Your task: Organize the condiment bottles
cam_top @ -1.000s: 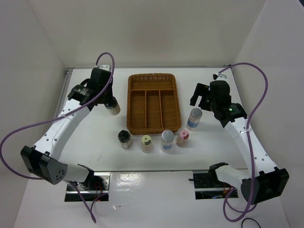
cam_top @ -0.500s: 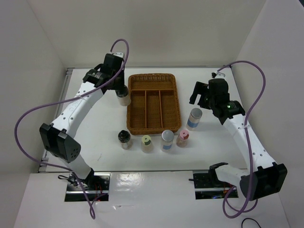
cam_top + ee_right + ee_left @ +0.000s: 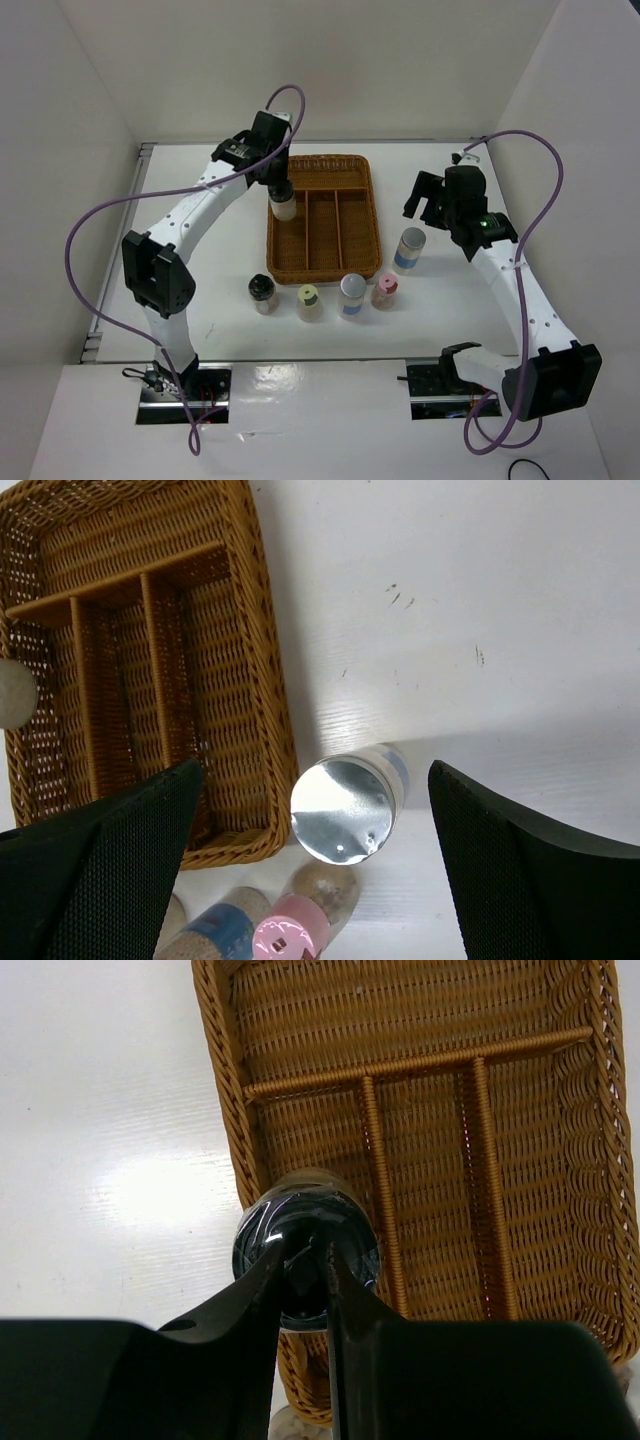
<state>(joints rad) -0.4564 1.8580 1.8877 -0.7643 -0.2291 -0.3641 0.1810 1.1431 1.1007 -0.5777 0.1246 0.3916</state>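
Note:
My left gripper (image 3: pixel 278 186) is shut on a dark-capped clear shaker (image 3: pixel 283 205) and holds it by the cap (image 3: pixel 305 1250) over the left edge of the brown wicker tray (image 3: pixel 322 165). My right gripper (image 3: pixel 428 202) is open above a white cylinder with a grey top and blue label (image 3: pixel 409 248), which stands right of the tray and shows between my fingers in the right wrist view (image 3: pixel 345 808). In front of the tray stand a second dark-capped shaker (image 3: pixel 263 293), a yellow-capped bottle (image 3: pixel 309 301), a second white cylinder (image 3: pixel 351 294) and a pink-capped bottle (image 3: pixel 385 289).
The wicker tray (image 3: pixel 420 1062) has one crosswise compartment at the back and three lengthwise ones, all without bottles. White walls enclose the table on three sides. Purple cables loop from both arms.
My left gripper has carried the dark-capped shaker rightward from the table left of the tray to over the tray's left edge. The right gripper has barely moved.

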